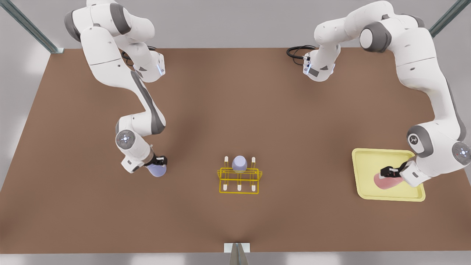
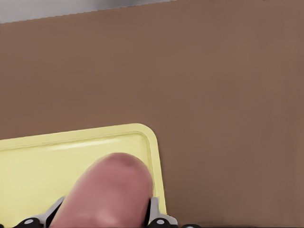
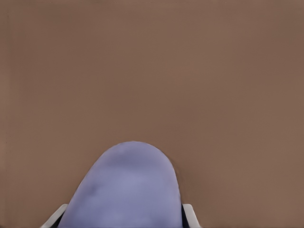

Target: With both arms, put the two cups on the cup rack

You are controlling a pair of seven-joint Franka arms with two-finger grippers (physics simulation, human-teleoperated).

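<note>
In the front view, the right pincer [image 1: 159,162] at the front view's left pinches a lavender cup [image 1: 156,170] low over the bare surface [image 1: 235,110], well apart from the rack [image 1: 239,182] in the middle. A second lavender cup, the racked cup [image 1: 239,163], already sits upturned on a back peg there. At the front view's right, the left pincer [image 1: 390,172] grips the pink cup [image 1: 383,181] over the tray [image 1: 368,151], the cup lying tilted sideways. In the left wrist view, the left pincer [image 2: 102,216] clasps the pink cup [image 2: 109,190] on both flanks, near the tray's [image 2: 95,130] corner. In the right wrist view, the right pincer [image 3: 123,216] clamps the lavender cup [image 3: 126,190] likewise across its body. Both tumblers look light, stiff and smooth, and with tapered walls and no handle they could slip. A mid-body hold seems safest, leaving the mouth free for a peg.
</note>
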